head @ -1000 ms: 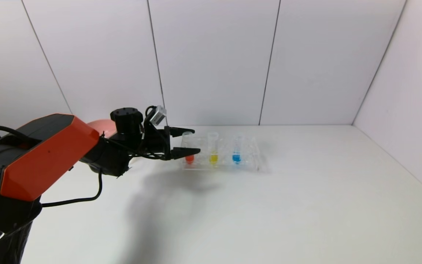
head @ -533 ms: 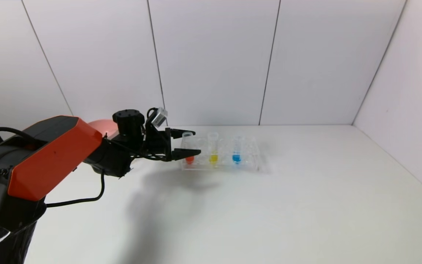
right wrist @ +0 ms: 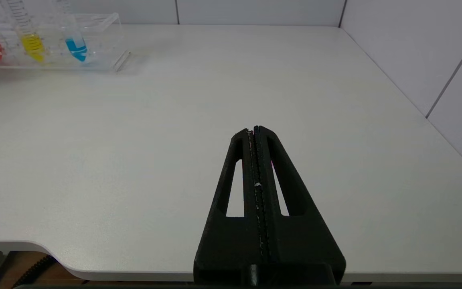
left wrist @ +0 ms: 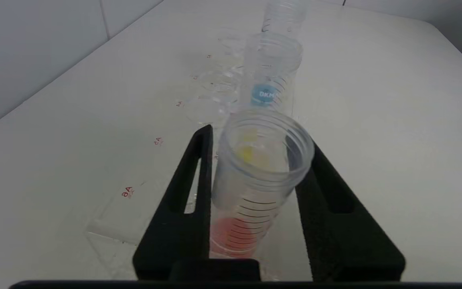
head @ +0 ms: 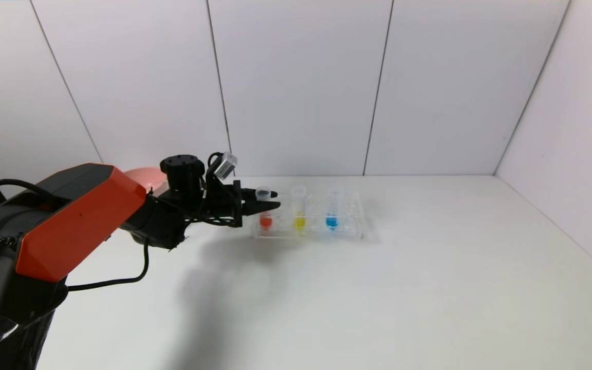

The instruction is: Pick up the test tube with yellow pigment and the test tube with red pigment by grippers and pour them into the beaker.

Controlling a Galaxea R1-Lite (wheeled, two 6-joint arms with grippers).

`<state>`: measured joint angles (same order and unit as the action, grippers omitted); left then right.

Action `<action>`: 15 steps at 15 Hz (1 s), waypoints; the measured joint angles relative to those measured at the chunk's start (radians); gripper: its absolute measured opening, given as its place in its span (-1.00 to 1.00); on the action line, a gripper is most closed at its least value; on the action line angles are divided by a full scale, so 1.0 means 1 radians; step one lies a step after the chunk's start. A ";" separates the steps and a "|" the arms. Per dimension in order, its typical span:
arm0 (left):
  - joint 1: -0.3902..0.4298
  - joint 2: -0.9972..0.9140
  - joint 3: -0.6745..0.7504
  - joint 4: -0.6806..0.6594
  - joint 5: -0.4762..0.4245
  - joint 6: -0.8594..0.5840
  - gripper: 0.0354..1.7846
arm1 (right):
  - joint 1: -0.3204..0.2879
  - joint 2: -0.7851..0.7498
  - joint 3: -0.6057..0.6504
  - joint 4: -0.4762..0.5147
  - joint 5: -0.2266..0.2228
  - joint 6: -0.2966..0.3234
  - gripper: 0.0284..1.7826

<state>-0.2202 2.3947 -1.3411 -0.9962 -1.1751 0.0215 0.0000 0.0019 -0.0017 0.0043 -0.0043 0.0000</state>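
I have the left arm stretched out level over the bench [head: 378, 288], its left gripper [head: 265, 200] reaching in from the left end of the clear rack [head: 350, 226]. The fingers [left wrist: 187, 192] have narrowed onto the upper part of the test tube with red pigment [head: 265, 210], one on each side just under its rim; the tube stands upright in the rack's left-most slot with the red liquid at its conical bottom. From the left wrist view both fingers sit against the tube wall.

The right gripper [right wrist: 256, 132] hangs low over the near edge of the bench, well away from the rack, fingers pressed together on nothing.

The bench is plain white, walled by pale panels behind and on the right. A pink bowl [head: 144, 177] shows partly behind the left arm.

In the rack, the test tube with yellow pigment [head: 299, 208] stands just beside the red one, then a blue-liquid tube [head: 332, 208] further right.
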 joint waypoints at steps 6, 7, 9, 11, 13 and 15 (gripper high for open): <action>-0.001 -0.001 0.002 -0.001 0.001 0.000 -0.49 | 0.000 0.000 0.000 0.000 0.000 0.000 -0.91; -0.001 -0.002 0.002 -0.001 0.002 -0.001 -0.49 | 0.000 0.000 0.000 0.000 0.000 0.000 -0.91; -0.001 -0.005 0.002 0.000 0.001 -0.001 -0.49 | 0.000 0.000 0.000 0.000 0.000 0.000 -0.91; -0.003 -0.012 0.004 0.005 0.002 -0.003 -0.49 | 0.000 0.000 0.000 0.000 0.000 0.000 -0.91; -0.007 -0.024 0.003 0.006 0.001 -0.010 -0.49 | 0.000 0.000 0.000 0.000 0.000 0.000 -0.91; -0.008 -0.042 0.001 0.010 -0.001 -0.017 -0.49 | 0.000 0.000 0.000 0.000 0.000 0.000 -0.91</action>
<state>-0.2279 2.3523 -1.3398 -0.9862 -1.1766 0.0043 0.0000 0.0019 -0.0017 0.0047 -0.0043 0.0000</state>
